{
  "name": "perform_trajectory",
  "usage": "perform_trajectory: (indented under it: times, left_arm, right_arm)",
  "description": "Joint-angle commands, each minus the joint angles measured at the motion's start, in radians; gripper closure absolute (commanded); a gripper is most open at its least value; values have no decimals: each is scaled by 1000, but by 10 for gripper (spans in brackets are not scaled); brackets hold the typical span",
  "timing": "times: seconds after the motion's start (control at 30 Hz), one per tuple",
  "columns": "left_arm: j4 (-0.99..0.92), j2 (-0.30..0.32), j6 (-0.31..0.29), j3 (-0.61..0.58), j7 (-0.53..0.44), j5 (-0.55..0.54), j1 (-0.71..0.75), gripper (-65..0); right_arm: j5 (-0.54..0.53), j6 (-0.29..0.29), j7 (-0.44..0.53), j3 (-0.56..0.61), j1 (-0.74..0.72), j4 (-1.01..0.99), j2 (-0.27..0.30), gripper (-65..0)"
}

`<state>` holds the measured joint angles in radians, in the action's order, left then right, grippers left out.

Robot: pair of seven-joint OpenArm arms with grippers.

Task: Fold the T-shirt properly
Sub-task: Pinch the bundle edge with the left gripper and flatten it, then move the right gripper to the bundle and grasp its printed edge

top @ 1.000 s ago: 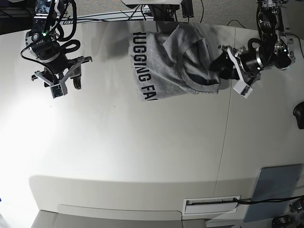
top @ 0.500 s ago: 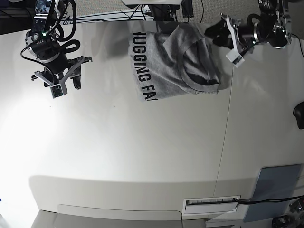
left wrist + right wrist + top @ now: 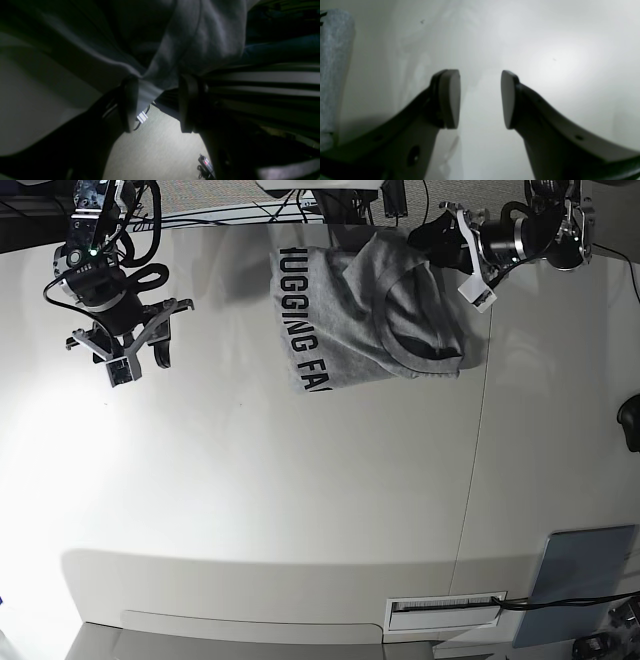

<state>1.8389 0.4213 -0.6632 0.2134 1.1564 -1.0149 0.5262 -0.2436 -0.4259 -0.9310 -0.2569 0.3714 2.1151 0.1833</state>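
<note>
The T-shirt (image 3: 370, 310) lies crumpled on the table (image 3: 300, 510). Left gripper (image 3: 156, 105): parted at the shirt's far edge. Right gripper (image 3: 480, 98): released, well aside.

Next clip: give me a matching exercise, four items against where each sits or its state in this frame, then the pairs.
Items:
1. T-shirt
2. left gripper
3. right gripper
4. grey-blue pad

States:
A. open, over bare table, apart from the cloth
B. flat at the table's near corner
C. bunched at the far edge, lettering showing
D. open, jaws either side of a cloth edge

Pairs: 1-C, 2-D, 3-A, 4-B
</note>
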Motion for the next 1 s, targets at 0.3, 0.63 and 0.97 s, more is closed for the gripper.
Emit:
perform_trajectory:
  times: [0.3, 0.63, 0.97]
  left_arm:
    - [11, 8, 61, 5, -77, 16, 3, -36]
    - [11, 102, -35, 122, 76, 20, 3, 0]
    - [11, 130, -35, 189, 31, 30, 2, -147]
  right_arm:
    - [-10, 3, 24, -5, -3, 19, 11, -263]
    - [-10, 3, 26, -5, -3, 19, 11, -263]
    - [-10, 3, 25, -5, -3, 19, 11, -263]
